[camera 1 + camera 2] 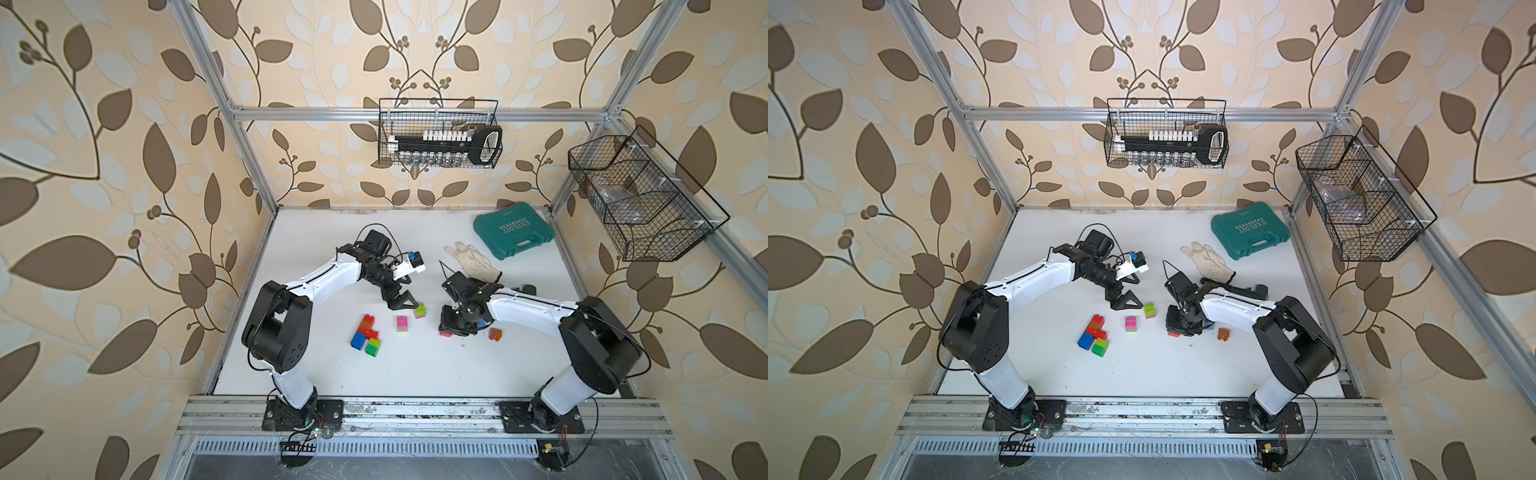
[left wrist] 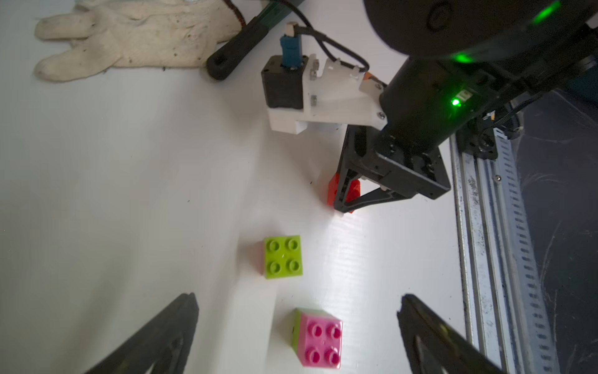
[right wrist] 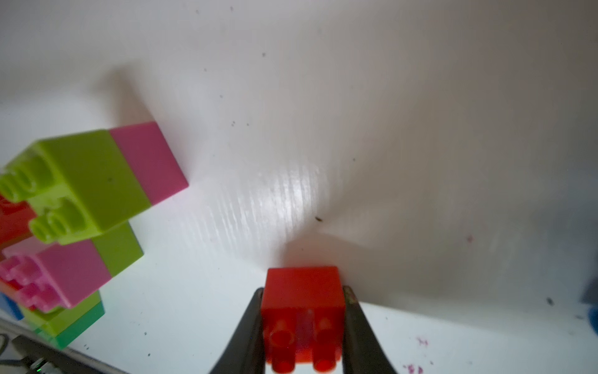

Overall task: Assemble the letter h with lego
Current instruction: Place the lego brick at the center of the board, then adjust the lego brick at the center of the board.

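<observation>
We've got the right gripper [image 3: 303,291] pinching a red brick [image 3: 302,311] low near the middle of the desk [image 1: 415,374]. Our left gripper [image 2: 297,301] hangs spread wide and empty by the pink-topped brick [image 2: 318,336]. The red-blue-green cluster [image 1: 365,334] sits left of centre.

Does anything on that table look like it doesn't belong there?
Yes: a dirty white glove lies flat beyond the bricks, with a black tool handle beside its cuff, and a teal case sits in the far corner. None of these is lego. The bricks themselves look undamaged.
</observation>
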Controlling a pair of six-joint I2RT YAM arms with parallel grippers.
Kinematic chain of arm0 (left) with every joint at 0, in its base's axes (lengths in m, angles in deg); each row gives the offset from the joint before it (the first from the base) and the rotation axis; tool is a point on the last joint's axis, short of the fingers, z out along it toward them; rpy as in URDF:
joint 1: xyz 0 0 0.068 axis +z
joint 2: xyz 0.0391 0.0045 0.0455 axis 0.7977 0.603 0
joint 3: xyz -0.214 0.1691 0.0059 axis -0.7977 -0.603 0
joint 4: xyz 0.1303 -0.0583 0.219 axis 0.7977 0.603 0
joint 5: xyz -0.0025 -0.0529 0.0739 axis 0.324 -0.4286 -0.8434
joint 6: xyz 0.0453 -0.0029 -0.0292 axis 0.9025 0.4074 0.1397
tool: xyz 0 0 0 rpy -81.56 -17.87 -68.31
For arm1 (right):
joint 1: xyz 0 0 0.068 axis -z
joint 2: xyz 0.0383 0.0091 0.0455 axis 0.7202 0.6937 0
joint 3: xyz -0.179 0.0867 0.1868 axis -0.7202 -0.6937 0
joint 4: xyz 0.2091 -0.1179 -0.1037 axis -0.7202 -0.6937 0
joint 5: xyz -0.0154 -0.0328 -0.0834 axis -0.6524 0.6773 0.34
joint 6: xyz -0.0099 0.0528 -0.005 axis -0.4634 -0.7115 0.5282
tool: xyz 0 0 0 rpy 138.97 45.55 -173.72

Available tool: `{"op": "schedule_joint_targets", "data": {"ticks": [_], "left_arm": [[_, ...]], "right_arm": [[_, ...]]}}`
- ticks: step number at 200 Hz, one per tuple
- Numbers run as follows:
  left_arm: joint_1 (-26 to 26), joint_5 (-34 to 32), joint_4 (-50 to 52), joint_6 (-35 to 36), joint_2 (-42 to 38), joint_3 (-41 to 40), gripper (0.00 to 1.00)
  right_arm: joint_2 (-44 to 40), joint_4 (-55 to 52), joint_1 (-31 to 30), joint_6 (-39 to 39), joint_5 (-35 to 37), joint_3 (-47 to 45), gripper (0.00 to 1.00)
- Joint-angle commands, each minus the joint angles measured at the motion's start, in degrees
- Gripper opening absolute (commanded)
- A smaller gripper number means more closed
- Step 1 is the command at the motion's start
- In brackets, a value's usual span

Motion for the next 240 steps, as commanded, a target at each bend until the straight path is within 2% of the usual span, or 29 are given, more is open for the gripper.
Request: {"op": "schedule_joint_targets", "data": {"ticks": [1,20,49,66,93,114,146,168,187,240], "left_arm": [[1.06,-3.59,4.44,1.0,-5.88,-2.69,0.99],[1.11,-2.94,4.81,1.31,-8.67,-4.46,0.99],[0.94,-2.4,1.28,-4.27,-9.26,-5.19,0.99],[0.12,-2.13,3.09,-3.62,-8.41,-3.29,0.99],[-2.14,-2.88,6.08,-1.2,-6.65,-0.89,0.99],[-3.46,-3.7,6.63,-0.44,-5.72,-0.48,0.99],[-3.72,-2.6,6.04,-0.98,-5.96,-0.89,0.99],[-3.72,-3.13,6.12,-0.38,-6.23,-1.63,0.99],[-3.72,-3.54,7.02,-0.3,-6.16,-1.64,0.99],[-3.7,-3.16,7.62,0.26,-5.9,-1.66,0.99]], "right_arm": [[2.44,-7.43,-2.12,0.84,9.02,2.39,0.46],[-0.05,-8.86,-2.48,0.7,9.4,2.63,0.55],[-9.18,-11.83,-1.25,0.56,9.96,0.34,0.57],[-17.66,-12.76,2.12,-0.44,9.36,-3.48,0.57],[-31.77,-16.33,6.98,-3.85,16.31,-10.0,0.54],[-37.09,-15.07,12.86,-2.86,14.45,-14.67,0.52],[-31.98,-10.71,17.79,2.63,12.24,-16.95,0.48],[-25.54,-10.12,17.92,4.5,12.15,-15.69,0.47],[-22.5,-7.91,17.94,5.35,10.57,-15.91,0.35],[-18.98,-9.66,17.8,6.91,8.54,-14.13,0.32]]}}
